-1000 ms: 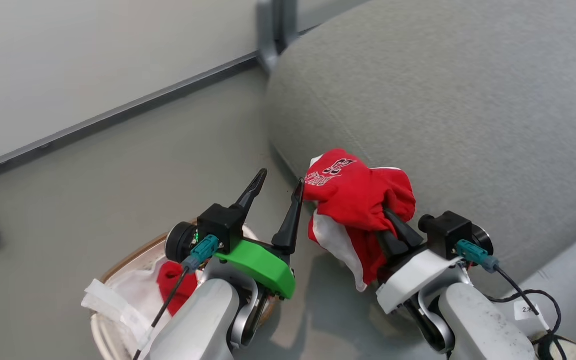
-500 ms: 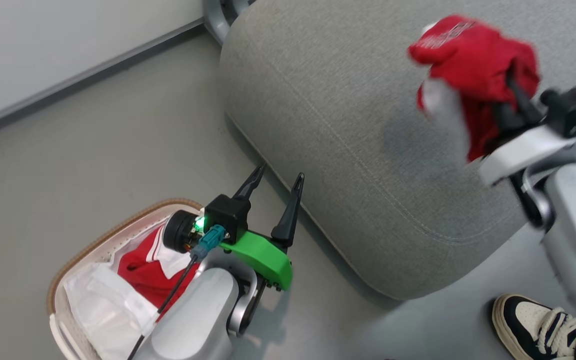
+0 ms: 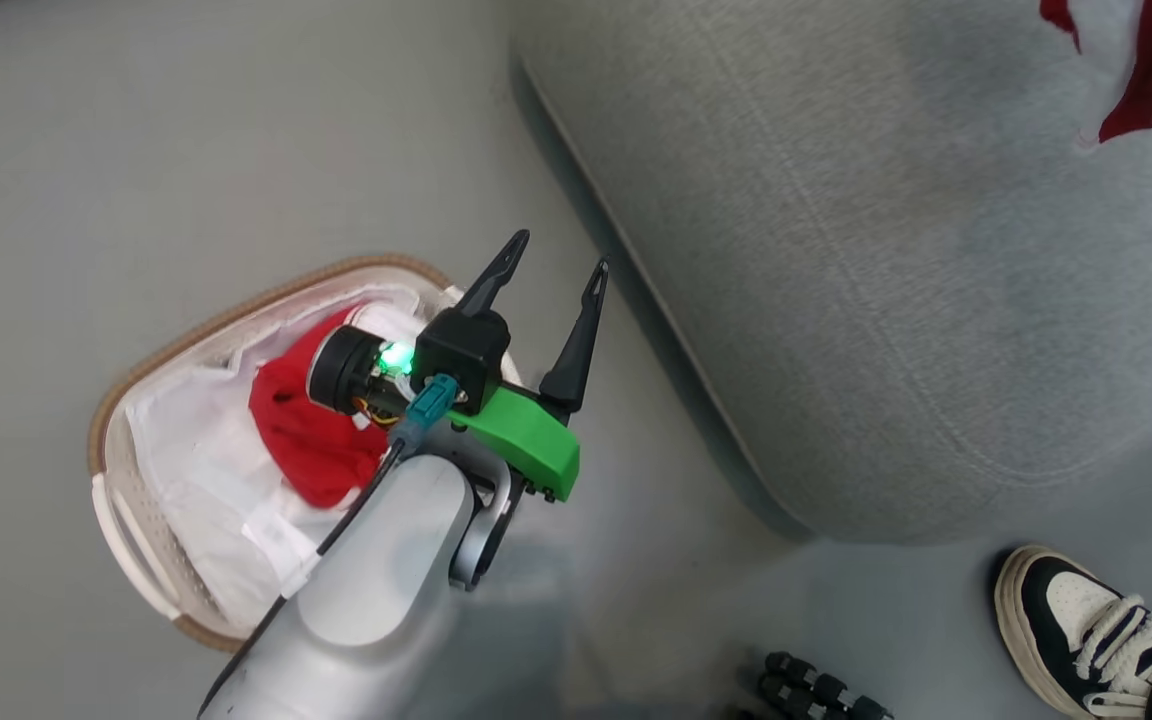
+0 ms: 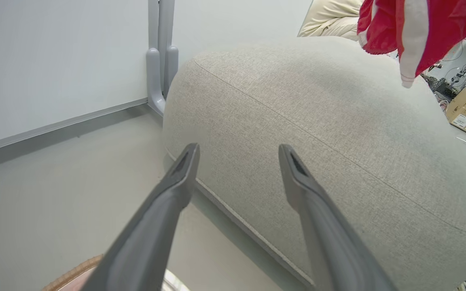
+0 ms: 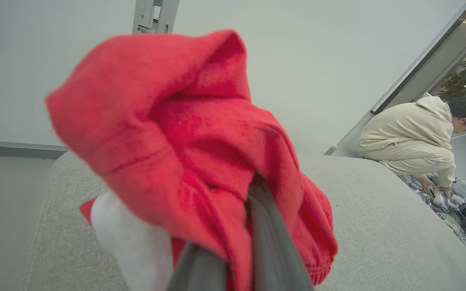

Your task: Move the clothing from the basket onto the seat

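Two right fingers [image 5: 271,250] clamp one red-and-white piece of clothing [image 5: 176,133] in the air above the single grey seat [image 3: 836,280]; two left fingers [image 3: 576,340] stand apart, empty, by the one basket [image 3: 386,264], which holds a second red piece [image 3: 306,440] on its white liner [image 3: 186,480].

The seat [image 3: 886,250] is grey cloth, matt and a bit rough. The clothing [image 5: 184,133] is soft red cloth, a little fuzzy, with a white patch. The basket [image 3: 116,500] is pale plastic full of small holes, with a brown woven rim. Its liner [image 3: 196,470] is thin, white and crinkly. The floor [image 3: 136,150] is smooth and dull grey. The left gripper [image 3: 560,252] has dark matt fingers and a smooth green plastic cover.
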